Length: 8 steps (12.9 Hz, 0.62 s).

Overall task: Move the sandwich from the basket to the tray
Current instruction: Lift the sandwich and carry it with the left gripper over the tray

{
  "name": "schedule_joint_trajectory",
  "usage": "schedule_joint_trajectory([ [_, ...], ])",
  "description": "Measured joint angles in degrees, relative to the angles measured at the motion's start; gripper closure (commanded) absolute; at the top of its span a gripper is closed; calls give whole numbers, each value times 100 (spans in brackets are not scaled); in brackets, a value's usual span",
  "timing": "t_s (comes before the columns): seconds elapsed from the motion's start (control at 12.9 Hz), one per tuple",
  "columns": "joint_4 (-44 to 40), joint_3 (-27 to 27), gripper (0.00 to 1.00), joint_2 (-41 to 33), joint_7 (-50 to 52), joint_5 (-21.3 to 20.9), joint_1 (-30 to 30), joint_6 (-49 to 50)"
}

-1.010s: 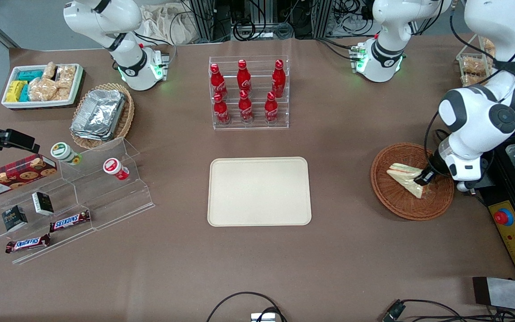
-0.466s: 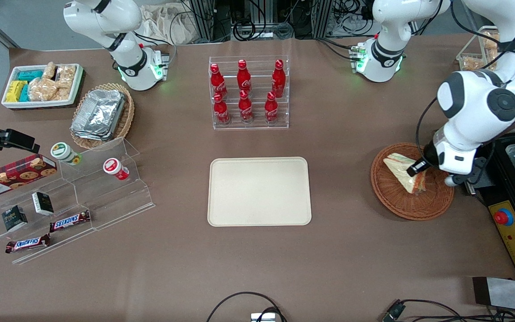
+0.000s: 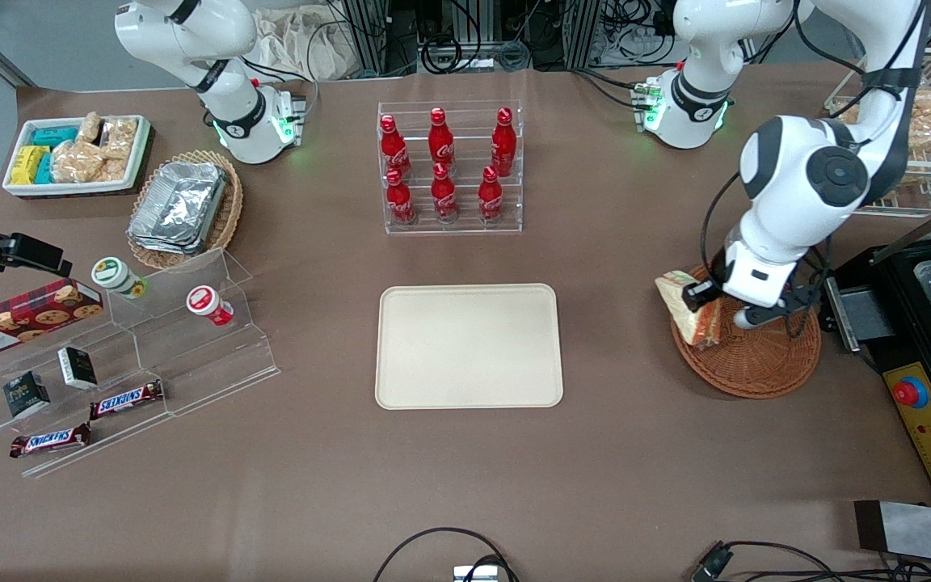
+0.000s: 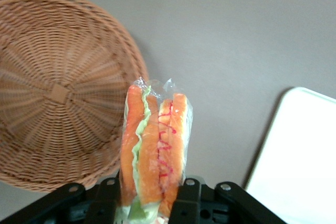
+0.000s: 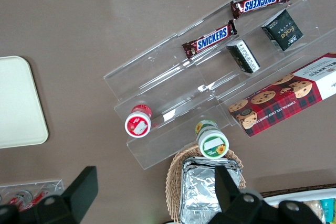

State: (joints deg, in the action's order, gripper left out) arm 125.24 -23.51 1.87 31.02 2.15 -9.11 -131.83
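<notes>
Gripper [image 3: 698,296] clamped on the sandwich [image 3: 688,309], fingers pressed against both bread faces, nothing else held; in the wrist view the gripper [image 4: 147,203] has the wrapped sandwich [image 4: 154,153] between its black fingers [image 4: 188,199], cut edge facing the camera, orange-red and green filling visible, red squiggle on one slice. Sandwich is lifted off the basket [image 3: 756,356], hanging above the basket rim on the side toward the tray; the wrist view shows the basket [image 4: 58,85] with nothing in it and the sandwich tip past its rim, over bare brown table [image 4: 226,51]. Tray [image 3: 469,346] lies flat mid-table, nothing on it, well apart from the sandwich toward the parked arm's end; a tray corner [image 4: 299,156] shows in the wrist view, not under the sandwich. Farther from the front camera than the tray: clear rack with six red cola bottles [image 3: 444,166]. Toward the parked arm's end: tan wicker basket with foil containers [image 3: 183,208], white bin of snacks [image 3: 77,153], clear stepped stand [image 3: 150,339] with two small cups [image 3: 208,305], cookie box [image 3: 23,317], two Snickers bars [image 3: 126,398]. Beside the reddish basket toward the working arm's end: black control box with red button [image 3: 910,392].
</notes>
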Motion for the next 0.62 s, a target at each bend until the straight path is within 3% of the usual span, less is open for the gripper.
schedule_joint_trajectory([
  [0.62,-339,-1105,68,367,-13,-684,4,28],
])
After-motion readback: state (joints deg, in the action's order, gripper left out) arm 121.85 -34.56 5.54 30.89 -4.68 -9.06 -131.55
